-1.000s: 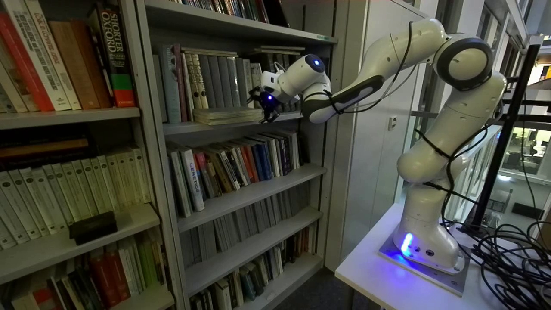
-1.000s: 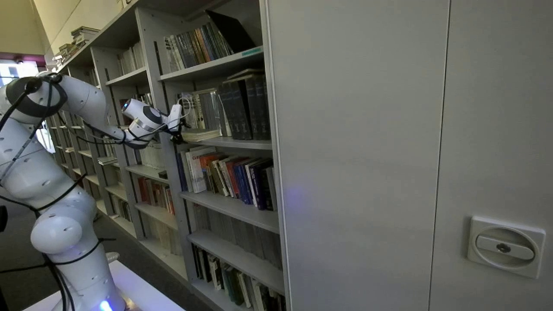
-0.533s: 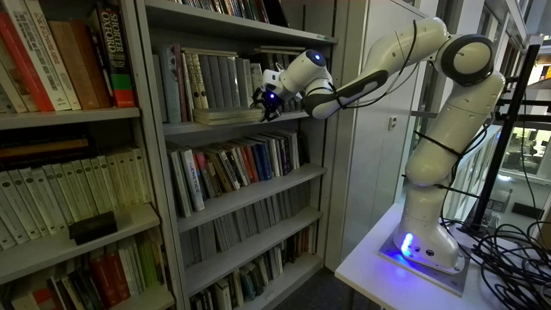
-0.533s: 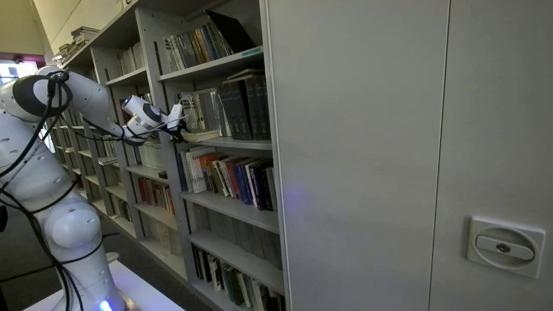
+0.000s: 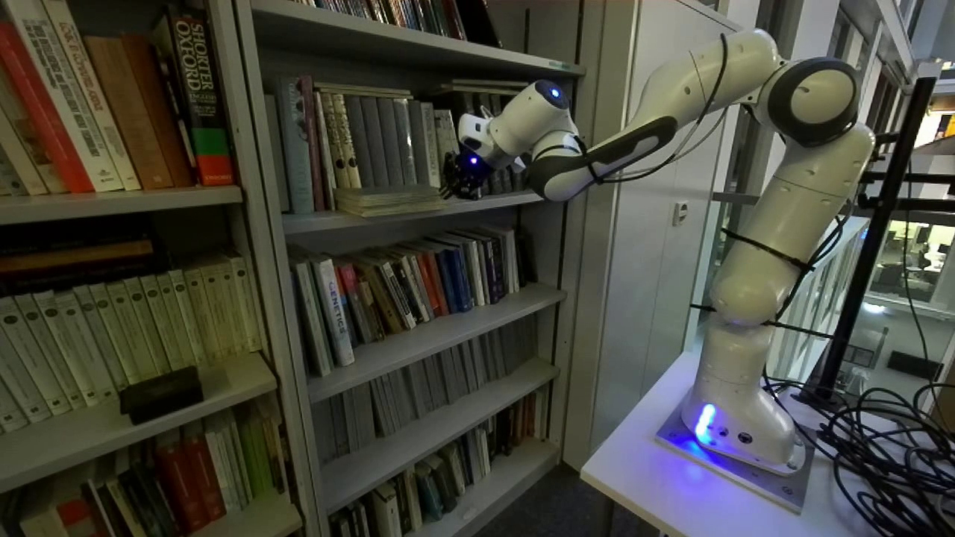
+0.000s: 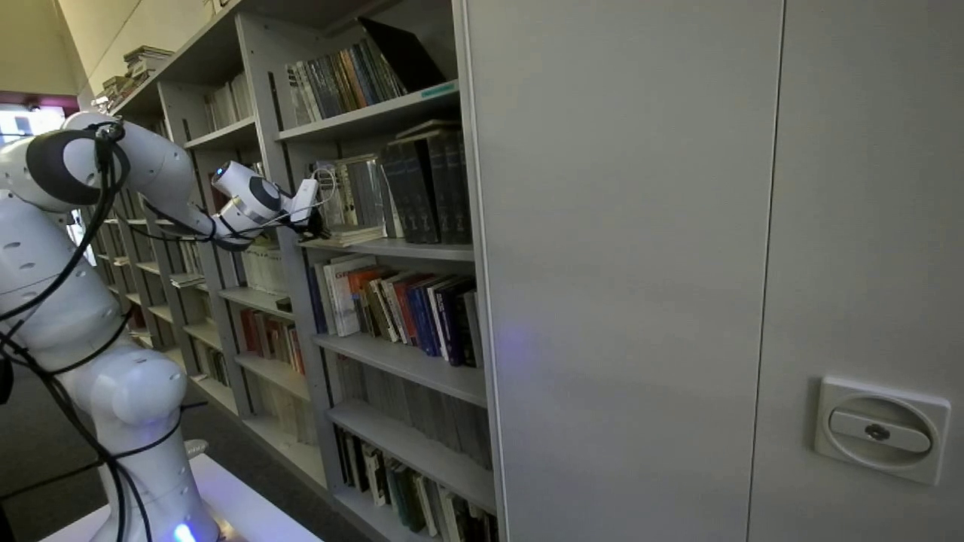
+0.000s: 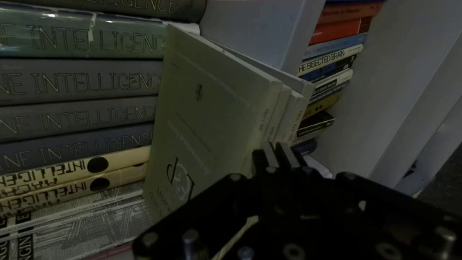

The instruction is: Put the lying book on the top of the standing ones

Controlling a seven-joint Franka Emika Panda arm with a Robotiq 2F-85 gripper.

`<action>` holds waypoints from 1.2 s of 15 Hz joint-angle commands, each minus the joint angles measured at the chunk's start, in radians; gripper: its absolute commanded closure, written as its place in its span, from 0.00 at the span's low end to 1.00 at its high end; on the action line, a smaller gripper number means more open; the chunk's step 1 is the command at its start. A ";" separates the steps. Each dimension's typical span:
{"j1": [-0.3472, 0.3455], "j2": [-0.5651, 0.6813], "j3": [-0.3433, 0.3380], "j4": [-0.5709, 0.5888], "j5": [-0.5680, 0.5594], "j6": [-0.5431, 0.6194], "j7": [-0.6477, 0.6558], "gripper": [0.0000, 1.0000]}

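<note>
Plainly, the shelf (image 5: 315,223) holds standing books (image 5: 382,142) behind a lying stack (image 5: 388,200).

Exterior views share bookcase (image 5: 448,332) — wrist view nearest.

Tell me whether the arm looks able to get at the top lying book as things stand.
Probably yes: the gripper is close to the top lying book, with no obstacle visible between, though its fingers look nearly shut and likely must open first.
</note>
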 commanded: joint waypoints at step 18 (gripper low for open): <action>0.051 0.061 -0.042 0.078 -0.008 -0.069 -0.027 0.00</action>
